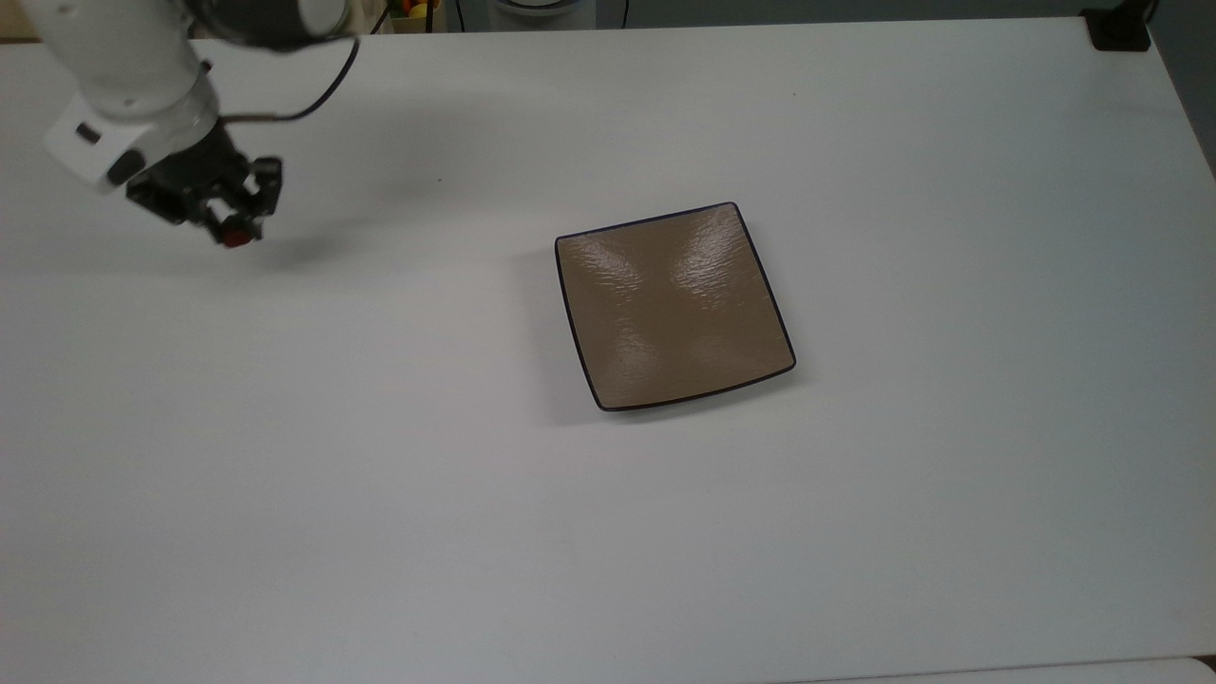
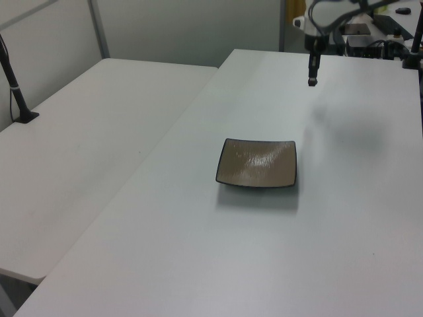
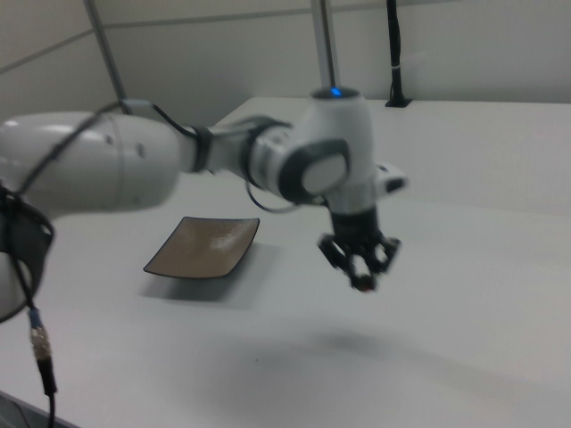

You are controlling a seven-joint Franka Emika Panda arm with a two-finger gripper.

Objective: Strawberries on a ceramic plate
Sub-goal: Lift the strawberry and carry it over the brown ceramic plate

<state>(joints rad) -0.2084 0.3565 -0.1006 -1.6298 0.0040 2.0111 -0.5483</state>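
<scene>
1. Top view: the white robot arm is reaching in from the top view's upper left corner, and its black two-finger gripper is hanging over the white table with its fingers closed around a tiny red strawberry.
2. The strawberry is sitting at the very tips of the fingers, and a soft shadow is lying on the table just to the top view's right of it, so the fruit is being carried clear of the surface.
3. The square glossy tan-brown ceramic plate, with rounded corners and a thin dark rim, is resting flat near the table's middle, well apart from the gripper toward the top view's right, and nothing is lying on it.
4. In the left view the gripper is pointing straight down above the far part of the table, with the plate lying nearer the camera; the strawberry is too small to make out there.
5. In the right view the gripper is hanging in the air on the right view's right of the plate, pinching a small red spot, the strawberry, between its fingertips.
6. A faint shadow is spreading on the table beneath the gripper in the right view.
7. A black cable is looping from the arm's wrist in the top view.
</scene>
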